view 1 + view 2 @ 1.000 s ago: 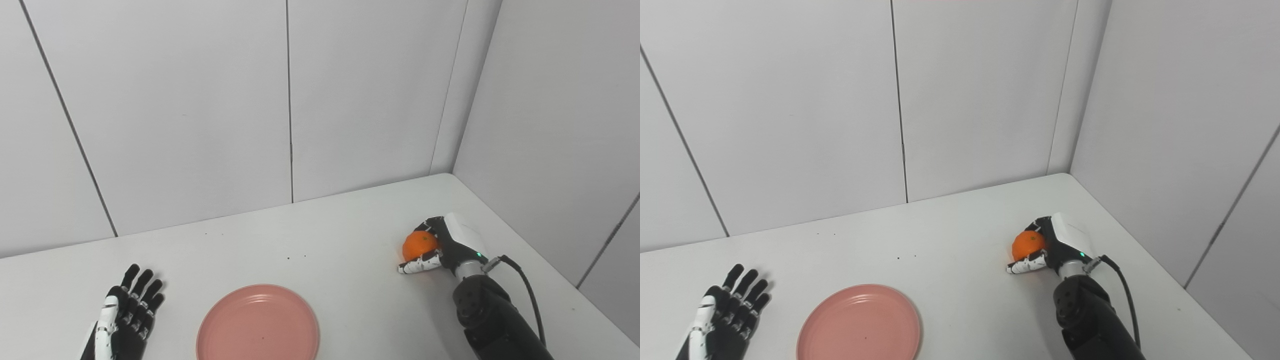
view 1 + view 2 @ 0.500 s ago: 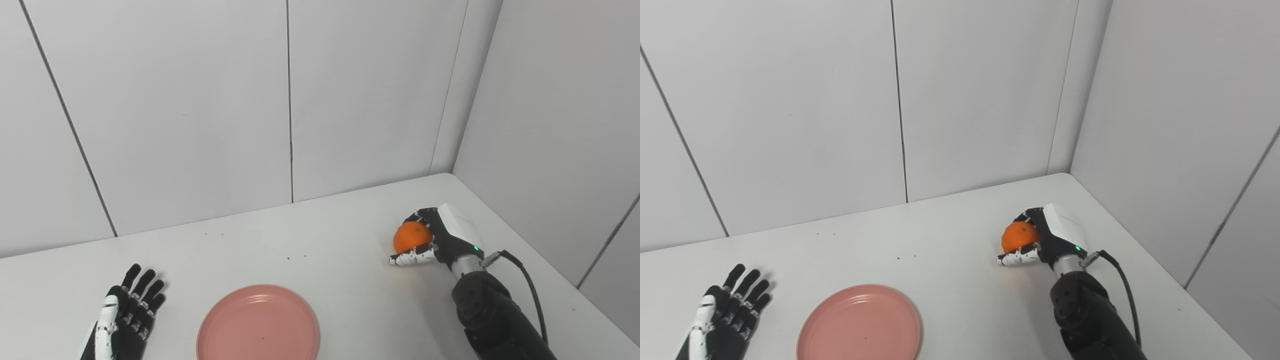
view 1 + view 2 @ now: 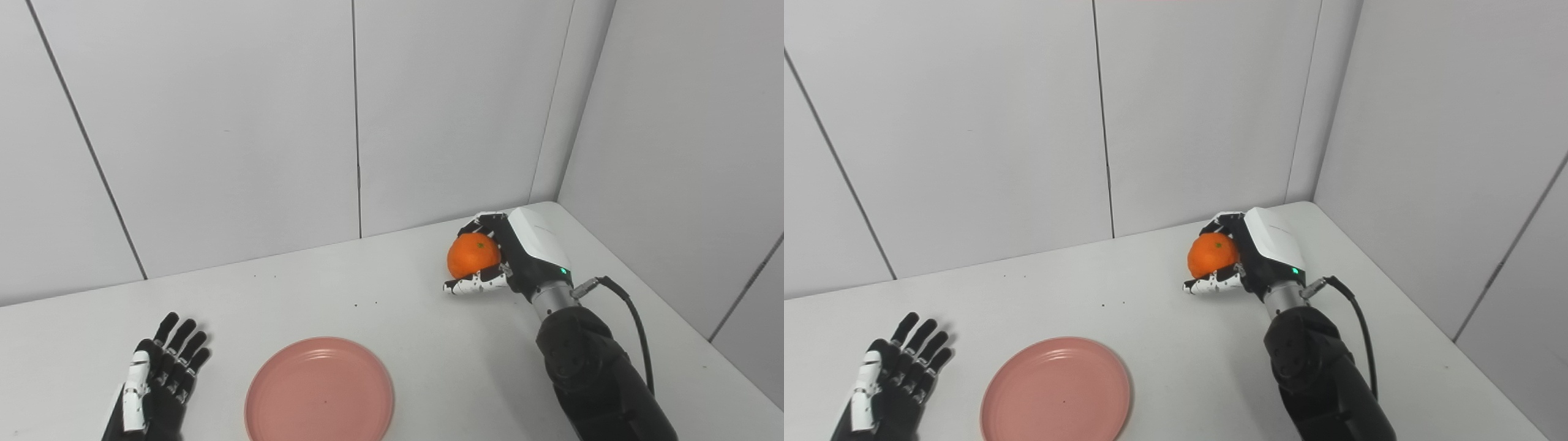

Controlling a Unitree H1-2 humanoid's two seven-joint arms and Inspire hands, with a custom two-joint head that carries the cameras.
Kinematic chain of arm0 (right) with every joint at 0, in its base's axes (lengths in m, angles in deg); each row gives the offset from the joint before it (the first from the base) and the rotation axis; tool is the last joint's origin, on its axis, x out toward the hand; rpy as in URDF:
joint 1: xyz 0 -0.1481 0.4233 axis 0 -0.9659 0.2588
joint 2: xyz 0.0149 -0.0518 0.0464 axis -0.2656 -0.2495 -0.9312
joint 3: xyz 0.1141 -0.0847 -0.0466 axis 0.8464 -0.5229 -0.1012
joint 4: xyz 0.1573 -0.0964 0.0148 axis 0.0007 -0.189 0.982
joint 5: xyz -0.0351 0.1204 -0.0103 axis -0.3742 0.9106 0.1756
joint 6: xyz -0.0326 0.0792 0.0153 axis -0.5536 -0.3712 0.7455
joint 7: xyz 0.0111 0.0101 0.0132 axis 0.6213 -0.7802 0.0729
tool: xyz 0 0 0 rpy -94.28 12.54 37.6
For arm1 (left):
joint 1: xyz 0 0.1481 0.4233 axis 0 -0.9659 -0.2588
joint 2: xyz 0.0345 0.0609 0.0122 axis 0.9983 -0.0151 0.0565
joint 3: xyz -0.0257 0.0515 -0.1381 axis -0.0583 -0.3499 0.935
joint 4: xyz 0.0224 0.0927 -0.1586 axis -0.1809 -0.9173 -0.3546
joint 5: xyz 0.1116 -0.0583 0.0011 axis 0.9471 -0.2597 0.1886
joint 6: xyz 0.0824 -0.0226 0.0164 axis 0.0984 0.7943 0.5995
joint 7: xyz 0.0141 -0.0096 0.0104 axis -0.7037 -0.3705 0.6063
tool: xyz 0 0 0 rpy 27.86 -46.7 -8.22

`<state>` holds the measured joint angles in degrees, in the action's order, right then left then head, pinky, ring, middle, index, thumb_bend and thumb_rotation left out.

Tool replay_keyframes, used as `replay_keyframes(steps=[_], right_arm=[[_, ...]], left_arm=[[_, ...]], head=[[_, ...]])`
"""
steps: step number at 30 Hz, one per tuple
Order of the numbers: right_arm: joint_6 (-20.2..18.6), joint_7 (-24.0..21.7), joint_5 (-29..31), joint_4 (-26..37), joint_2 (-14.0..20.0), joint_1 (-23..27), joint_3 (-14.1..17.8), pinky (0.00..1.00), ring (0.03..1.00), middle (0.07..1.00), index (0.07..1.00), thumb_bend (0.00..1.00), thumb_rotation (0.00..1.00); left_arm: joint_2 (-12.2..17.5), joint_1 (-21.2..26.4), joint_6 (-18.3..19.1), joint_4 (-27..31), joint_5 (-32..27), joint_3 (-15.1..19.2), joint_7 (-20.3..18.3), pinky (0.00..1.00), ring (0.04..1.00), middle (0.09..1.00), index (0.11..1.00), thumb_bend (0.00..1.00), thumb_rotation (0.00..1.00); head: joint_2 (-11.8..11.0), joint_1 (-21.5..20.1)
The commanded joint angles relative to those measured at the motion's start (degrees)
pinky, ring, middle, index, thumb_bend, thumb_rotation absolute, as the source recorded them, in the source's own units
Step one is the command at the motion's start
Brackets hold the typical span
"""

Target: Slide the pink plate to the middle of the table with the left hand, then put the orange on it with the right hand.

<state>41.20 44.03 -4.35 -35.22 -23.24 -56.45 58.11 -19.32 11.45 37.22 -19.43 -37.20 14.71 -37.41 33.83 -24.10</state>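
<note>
Right hand [image 3: 511,260] cups the orange [image 3: 473,255], round, firm and roll-prone, above the table [image 3: 441,343]; left hand [image 3: 156,389] rests open.

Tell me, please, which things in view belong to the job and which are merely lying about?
Belonging to the job:
pink plate
orange, held in the right robot hand
left robot hand, open beside the plate

Lying about:
nothing but dark specks on the table

White table [image 3: 429,343], grey wall panels [image 3: 214,122]
</note>
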Motion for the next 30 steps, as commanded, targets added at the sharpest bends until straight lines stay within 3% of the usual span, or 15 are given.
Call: replay_keyframes(steps=[1, 2, 7, 15, 23, 30], right_arm=[[1.1, 0.1, -0.7, 2.5, 0.1, 2.5, -0.7, 0.36, 0.432, 0.496, 0.485, 0.52, 0.14], [1.6, -0.2, -0.6, 2.8, -0.2, 2.7, -1.6, 0.36, 0.433, 0.496, 0.485, 0.52, 0.14], [3.3, -0.5, -0.1, 3.2, -2.0, 3.6, -5.5, 0.34, 0.411, 0.476, 0.485, 0.52, 0.13], [5.0, -0.6, 0.9, 2.1, -6.0, 4.5, -10.0, 0.3, 0.386, 0.468, 0.485, 0.52, 0.13], [5.3, -2.3, 0.2, 1.8, -8.3, 5.2, -14.0, 0.31, 0.398, 0.478, 0.485, 0.52, 0.14], [7.0, -3.0, 0.1, -0.1, -9.6, 5.0, -17.6, 0.31, 0.396, 0.474, 0.485, 0.52, 0.14]], left_arm=[[-0.6, -1.1, -0.1, -0.2, 1.3, -0.9, 0.5, 0.92, 0.906, 0.919, 0.914, 0.35, 1.0], [-1.1, -1.4, -0.2, 0.4, 2.2, -1.4, 1.1, 0.92, 0.906, 0.919, 0.914, 0.35, 1.0], [-3.3, -2.4, 1.1, 3.6, 5.9, -3.3, 4.4, 0.89, 0.892, 0.903, 0.897, 0.38, 1.0], [-5.0, -2.4, 1.2, 5.0, 9.4, -5.9, 5.8, 0.89, 0.893, 0.911, 0.914, 0.38, 1.0], [-7.0, -1.8, 2.4, 5.7, 11.2, -7.0, 8.0, 0.88, 0.886, 0.899, 0.906, 0.4, 1.0], [-8.1, -1.3, 2.6, 5.4, 12.3, -7.3, 8.8, 0.87, 0.884, 0.897, 0.903, 0.42, 1.0]], head=[[0.0, 0.1], [0.5, 2.9], [2.3, 9.3], [4.3, 17.9], [6.1, 24.3], [6.9, 26.8]])
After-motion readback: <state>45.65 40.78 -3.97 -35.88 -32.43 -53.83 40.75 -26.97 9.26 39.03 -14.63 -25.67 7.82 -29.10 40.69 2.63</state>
